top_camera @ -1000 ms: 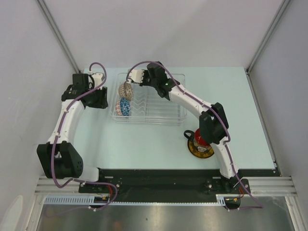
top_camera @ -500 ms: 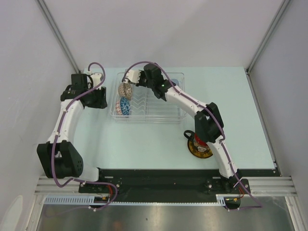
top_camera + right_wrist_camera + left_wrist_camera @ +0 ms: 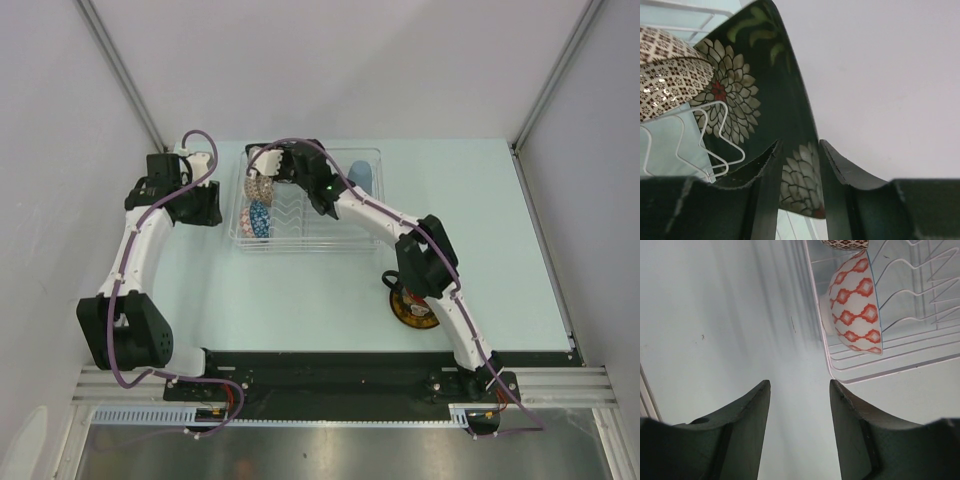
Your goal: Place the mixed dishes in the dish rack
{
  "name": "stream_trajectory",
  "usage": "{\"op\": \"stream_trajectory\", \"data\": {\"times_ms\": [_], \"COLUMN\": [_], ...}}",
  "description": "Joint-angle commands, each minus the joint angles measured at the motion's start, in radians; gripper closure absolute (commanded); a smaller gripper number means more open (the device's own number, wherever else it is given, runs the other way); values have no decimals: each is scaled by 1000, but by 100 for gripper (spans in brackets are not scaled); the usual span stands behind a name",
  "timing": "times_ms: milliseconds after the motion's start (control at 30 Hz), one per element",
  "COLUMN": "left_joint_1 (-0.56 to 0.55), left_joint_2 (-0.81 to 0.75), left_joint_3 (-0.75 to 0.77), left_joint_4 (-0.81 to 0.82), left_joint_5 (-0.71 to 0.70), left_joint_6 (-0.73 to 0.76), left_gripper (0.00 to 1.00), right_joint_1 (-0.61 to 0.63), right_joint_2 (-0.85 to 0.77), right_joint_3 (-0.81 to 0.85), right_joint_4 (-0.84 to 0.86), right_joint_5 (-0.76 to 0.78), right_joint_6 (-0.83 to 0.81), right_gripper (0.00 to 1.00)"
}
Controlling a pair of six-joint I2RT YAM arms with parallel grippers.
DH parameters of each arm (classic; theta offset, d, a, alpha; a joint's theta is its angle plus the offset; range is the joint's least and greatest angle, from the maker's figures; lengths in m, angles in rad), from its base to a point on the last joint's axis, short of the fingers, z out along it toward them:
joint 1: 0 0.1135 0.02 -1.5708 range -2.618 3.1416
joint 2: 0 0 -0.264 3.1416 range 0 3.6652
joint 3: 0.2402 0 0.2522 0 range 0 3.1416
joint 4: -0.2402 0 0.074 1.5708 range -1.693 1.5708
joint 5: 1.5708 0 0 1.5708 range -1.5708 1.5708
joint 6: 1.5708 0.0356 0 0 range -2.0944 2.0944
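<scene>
The clear dish rack [image 3: 330, 238] stands at the table's far middle. A beige lattice bowl [image 3: 262, 187] and a small blue saucer [image 3: 258, 219] stand on edge at its left end, and a pale blue cup [image 3: 360, 172] sits at its back. My right gripper [image 3: 264, 160] is at the rack's back left corner. The black floral plate [image 3: 755, 90] stands on edge there, its rim between the parted jaws of the right gripper [image 3: 800, 145]. My left gripper [image 3: 799, 385] hangs open and empty left of the rack. The dark mug [image 3: 412, 287] sits on the yellow saucer [image 3: 416, 312].
The saucer [image 3: 855, 305] shows red diamonds on its underside in the left wrist view, leaning against the rack wall [image 3: 826, 347]. Grey walls enclose the table on the left, back and right. The right arm stretches diagonally over the rack.
The right gripper has moved left along the rack's back with the plate and its jaws have parted. The pale blue cup has come into view. The left arm has not moved.
</scene>
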Motion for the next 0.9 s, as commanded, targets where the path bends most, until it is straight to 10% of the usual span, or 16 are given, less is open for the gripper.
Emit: {"op": "stream_trajectory", "data": {"times_ms": [0, 467, 867], "left_joint_1": [11, 13, 3], "left_joint_2": [-4, -11, -23], "left_joint_3": [0, -5, 72], "left_joint_4": [8, 17, 14], "left_joint_5": [35, 38, 47], "left_joint_6": [10, 6, 20], "left_gripper": [44, 44, 43], "right_joint_1": [24, 26, 18], "right_joint_2": [-26, -128, -513], "right_joint_3": [-25, -125, -286], "right_joint_4": [109, 179, -70], "right_joint_5": [27, 128, 497], "right_joint_6": [-14, 9, 412], "right_gripper": [60, 53, 13]}}
